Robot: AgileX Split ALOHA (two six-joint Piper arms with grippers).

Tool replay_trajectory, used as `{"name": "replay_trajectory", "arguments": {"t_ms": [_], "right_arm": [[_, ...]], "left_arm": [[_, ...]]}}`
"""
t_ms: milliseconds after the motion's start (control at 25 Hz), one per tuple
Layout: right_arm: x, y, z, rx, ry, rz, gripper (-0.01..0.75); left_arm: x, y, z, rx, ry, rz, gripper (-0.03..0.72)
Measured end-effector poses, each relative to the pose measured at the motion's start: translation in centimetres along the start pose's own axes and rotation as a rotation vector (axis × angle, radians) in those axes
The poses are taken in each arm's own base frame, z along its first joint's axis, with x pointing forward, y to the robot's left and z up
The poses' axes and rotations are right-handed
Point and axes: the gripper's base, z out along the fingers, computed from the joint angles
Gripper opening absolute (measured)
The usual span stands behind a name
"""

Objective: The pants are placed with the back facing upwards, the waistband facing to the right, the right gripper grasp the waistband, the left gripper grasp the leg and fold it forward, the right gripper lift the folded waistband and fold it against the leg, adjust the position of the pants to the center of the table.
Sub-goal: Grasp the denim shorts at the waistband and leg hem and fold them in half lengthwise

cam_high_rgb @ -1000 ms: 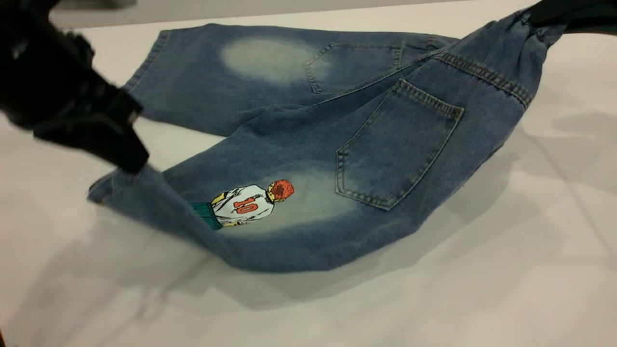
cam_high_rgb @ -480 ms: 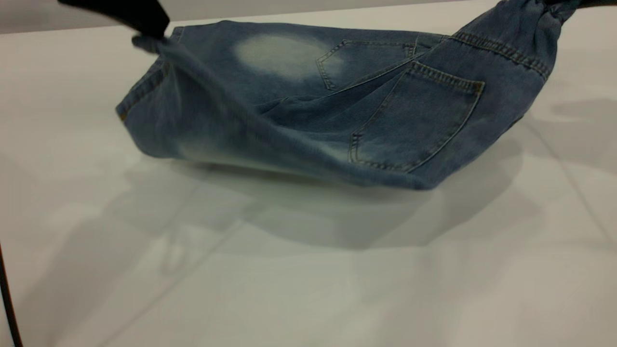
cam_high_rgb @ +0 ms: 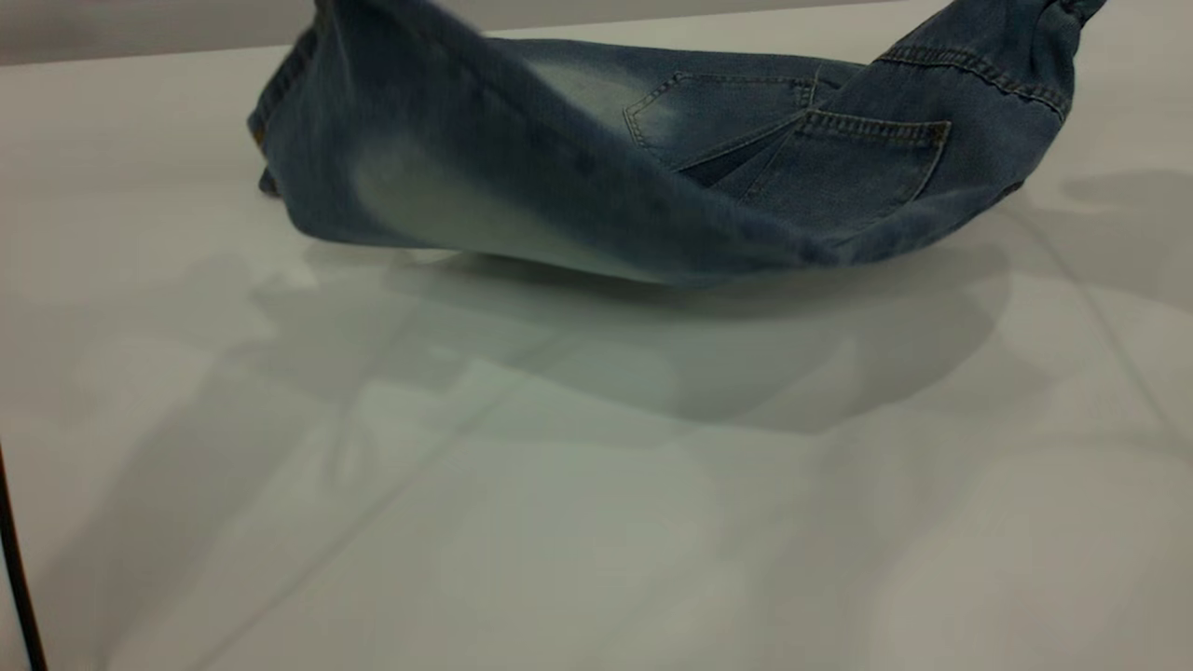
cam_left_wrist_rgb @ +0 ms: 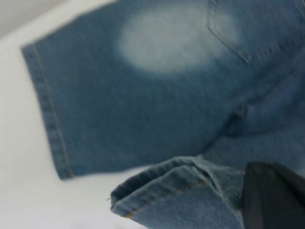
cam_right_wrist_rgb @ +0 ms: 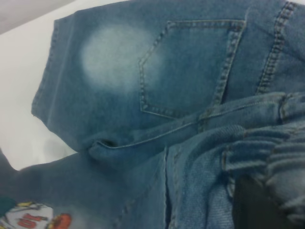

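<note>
The blue denim pants [cam_high_rgb: 559, 186] hang partly off the white table [cam_high_rgb: 596, 522], back pockets showing. The near leg is raised and drapes over the far leg, which lies flat. In the left wrist view my left gripper [cam_left_wrist_rgb: 248, 193] is shut on the raised leg's hem [cam_left_wrist_rgb: 162, 191], above the far leg [cam_left_wrist_rgb: 143, 95]. In the right wrist view my right gripper [cam_right_wrist_rgb: 248, 195] is shut on the bunched waistband [cam_right_wrist_rgb: 281, 157], held up at the table's right [cam_high_rgb: 1007, 37]. Both grippers sit above the top of the exterior view. A printed figure [cam_right_wrist_rgb: 33, 217] shows on the lifted leg.
The near half of the table carries only the shadows of the pants and the arms. A thin dark pole [cam_high_rgb: 19, 578] stands at the table's near left edge.
The left gripper has lifted the near leg up and away over the far leg and left the exterior view. The printed figure has turned out of that view. The waistband rose slightly.
</note>
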Motion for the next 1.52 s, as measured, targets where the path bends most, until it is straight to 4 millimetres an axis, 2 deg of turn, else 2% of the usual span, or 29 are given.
{"name": "replay_trajectory", "arguments": {"t_ms": [80, 240, 480, 880, 1120, 1520], "right_arm": [[-0.3, -0.3, 0.4, 0.001, 0.006, 0.008, 0.036], [-1.1, -0.6, 0.8, 0.007, 0.016, 0.004, 0.036], [-2.1, -1.2, 1.6, 0.012, 0.016, 0.006, 0.036], [-4.0, -1.7, 3.2, -0.004, 0.003, -0.017, 0.036], [-4.8, -2.5, 4.2, -0.003, -0.001, -0.010, 0.036], [-4.6, -4.4, 5.3, 0.084, 0.021, 0.002, 0.036]], "left_arm": [[-0.7, 0.4, -0.2, -0.026, -0.026, 0.007, 0.010], [-1.4, 2.5, 0.3, -0.081, -0.019, -0.028, 0.010], [-1.7, 5.5, 2.5, -0.133, 0.010, -0.047, 0.010], [-4.0, 7.3, 6.2, -0.161, 0.015, -0.003, 0.010], [-5.6, 8.2, 7.8, -0.178, 0.021, 0.032, 0.010], [-6.6, 9.4, 11.0, -0.200, 0.070, 0.074, 0.010]]}}
